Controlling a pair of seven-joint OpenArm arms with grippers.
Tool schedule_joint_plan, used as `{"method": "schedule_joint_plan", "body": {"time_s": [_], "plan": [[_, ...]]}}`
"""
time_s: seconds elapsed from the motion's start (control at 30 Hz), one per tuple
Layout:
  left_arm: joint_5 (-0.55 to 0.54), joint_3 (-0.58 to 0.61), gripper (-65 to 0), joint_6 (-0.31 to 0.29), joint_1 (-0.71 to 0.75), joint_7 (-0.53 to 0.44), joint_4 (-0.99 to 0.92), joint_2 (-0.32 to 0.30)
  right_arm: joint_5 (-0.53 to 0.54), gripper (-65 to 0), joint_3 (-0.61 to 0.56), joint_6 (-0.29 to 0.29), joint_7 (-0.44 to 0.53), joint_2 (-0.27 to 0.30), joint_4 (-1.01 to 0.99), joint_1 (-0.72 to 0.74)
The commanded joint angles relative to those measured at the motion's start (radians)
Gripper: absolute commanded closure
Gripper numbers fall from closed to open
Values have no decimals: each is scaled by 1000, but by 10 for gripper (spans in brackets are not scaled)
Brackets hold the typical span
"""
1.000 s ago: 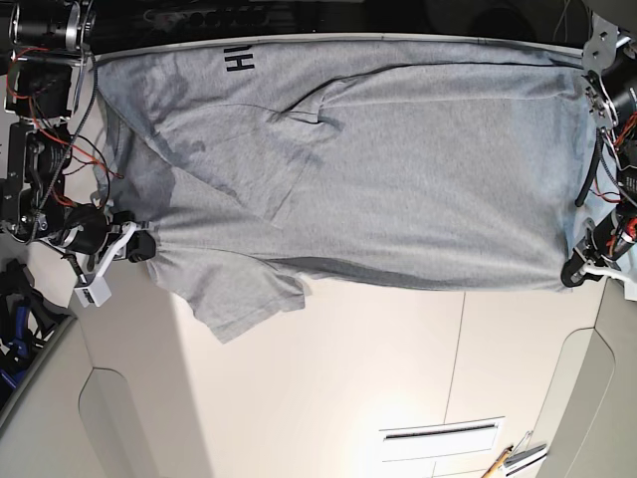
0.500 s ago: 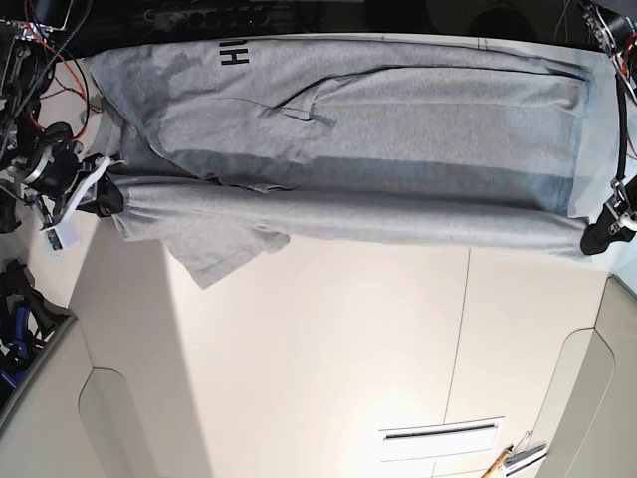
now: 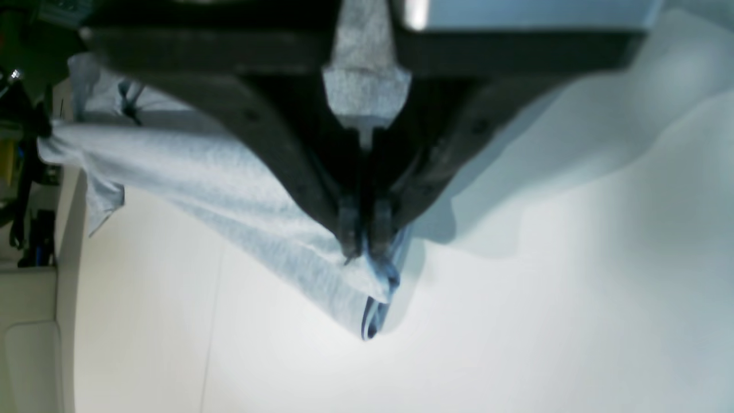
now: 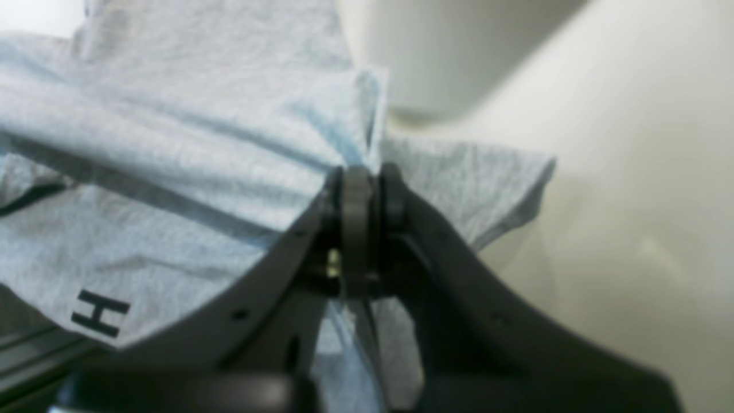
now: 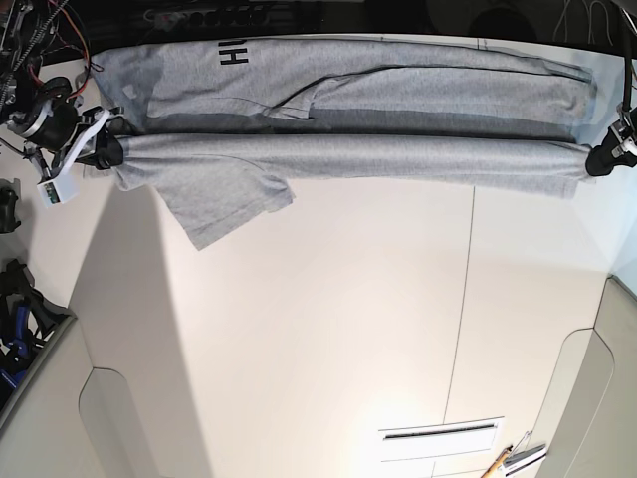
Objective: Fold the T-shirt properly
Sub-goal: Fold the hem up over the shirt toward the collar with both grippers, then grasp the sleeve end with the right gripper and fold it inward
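Base view: left gripper (image 5: 600, 159) and right gripper (image 5: 106, 151) both clamped on T-shirt (image 5: 348, 157) edge, fabric stretched between them.

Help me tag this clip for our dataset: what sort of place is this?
Probably a robotics lab or test bench rather than a home: a plain white table, two arms with exposed wiring, the right gripper and left gripper each pinching a grey T-shirt, no household furnishings visible.

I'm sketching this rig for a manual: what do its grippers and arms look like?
Both the left gripper and the right gripper have dark, curved jaws tapering to narrow tips. In the base view the right arm shows black metal, red wiring and a white bracket.
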Motion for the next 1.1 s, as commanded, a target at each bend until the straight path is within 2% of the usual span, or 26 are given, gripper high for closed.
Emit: {"method": "schedule_joint_plan", "body": {"time_s": [0.0,0.07,0.13,0.2,0.27,0.53,0.77,0.93,1.07], "plan": [[-18,-10,0,-2,-5,-30,15,-32,-1,0,12,-4,12,3,15,8],[-31,-10,-10,-2,-5,-29,15,-33,-3,0,12,-4,12,-17,15,8],[-51,-10,-156,-2,-5,-29,15,-33,-6,-7,12,-6,12,-33,15,7],[-56,-10,-242,-2,-5,-29,16,-33,-5,-145,12,-8,12,-38,15,7],[-55,-10,-249,-2,-5,-28,16,-33,-5,-203,12,-8,12,-37,16,8],[-108,-11,-249,-2,-5,-28,21,-33,-5,-204,42,-8,52,-37,81,21],[-107,-10,-249,-2,-6,-29,28,-33,-8,-208,37,-7,144,-61,87,150],[-107,-10,-249,-2,-6,-29,28,-33,-36,-286,6,-8,153,-96,-50,262],[-108,-10,-249,-2,-6,-29,28,-33,-35,-296,-63,-7,159,-100,-267,353]]}}
